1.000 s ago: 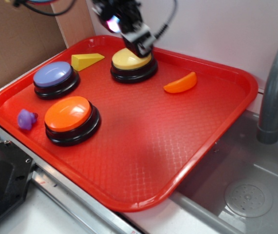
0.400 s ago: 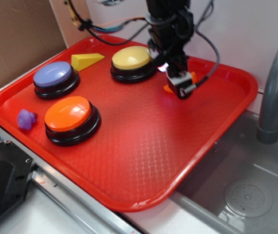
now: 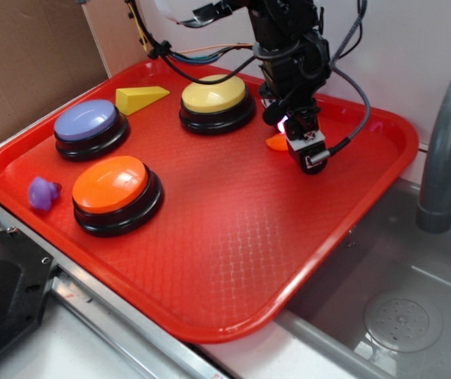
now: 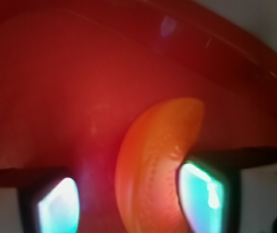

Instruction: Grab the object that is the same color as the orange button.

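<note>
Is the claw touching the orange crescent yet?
Cannot tell. In the wrist view the orange crescent lies between the open claw's fingers, its edge meeting the right finger, but blur hides any contact or gap.

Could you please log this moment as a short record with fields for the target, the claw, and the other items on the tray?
target: orange slice, lying on the red tray
claw: claw open, fingers on either side of the slice
match: orange button
others: yellow button, purple button, yellow wedge, purple piece
</note>
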Available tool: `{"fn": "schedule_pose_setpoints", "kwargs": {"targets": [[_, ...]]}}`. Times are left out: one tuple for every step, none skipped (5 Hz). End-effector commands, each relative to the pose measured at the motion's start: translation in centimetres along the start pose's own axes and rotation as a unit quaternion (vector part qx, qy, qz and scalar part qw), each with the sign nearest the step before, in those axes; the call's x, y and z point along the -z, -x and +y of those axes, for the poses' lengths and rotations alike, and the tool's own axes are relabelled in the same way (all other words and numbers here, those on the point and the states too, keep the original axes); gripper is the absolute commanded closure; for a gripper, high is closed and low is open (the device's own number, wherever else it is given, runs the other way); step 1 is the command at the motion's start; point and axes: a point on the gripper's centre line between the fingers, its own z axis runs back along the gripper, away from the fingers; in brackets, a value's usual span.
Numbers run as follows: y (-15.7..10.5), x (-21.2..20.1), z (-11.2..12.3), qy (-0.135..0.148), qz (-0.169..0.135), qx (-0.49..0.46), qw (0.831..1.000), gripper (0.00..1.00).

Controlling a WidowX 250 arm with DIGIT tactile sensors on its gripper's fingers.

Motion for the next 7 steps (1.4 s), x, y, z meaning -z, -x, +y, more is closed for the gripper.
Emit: {"fn": "schedule_pose_setpoints", "kwargs": {"targets": [[-0.4,-1.4,-0.1,-0.002,-0.027,-0.008,1.0,1.0],[-0.3,-2.3,0.1,-0.01,-0.01,-0.021,1.0,1.0],[0.0,-5.5,0.6,-0.02,0.01,-0.079,0.997,1.0],[0.9,-9.0,1.3,-0.02,-0.002,-0.134,0.991,1.0],[3.1,-12.4,2.3,-0.01,-0.015,-0.204,0.979,1.0],[5.6,-14.0,2.4,-0.022,0.0,-0.264,0.964,1.0],[8.5,-15.4,2.1,-0.027,0.028,-0.298,0.954,1.0]]}}
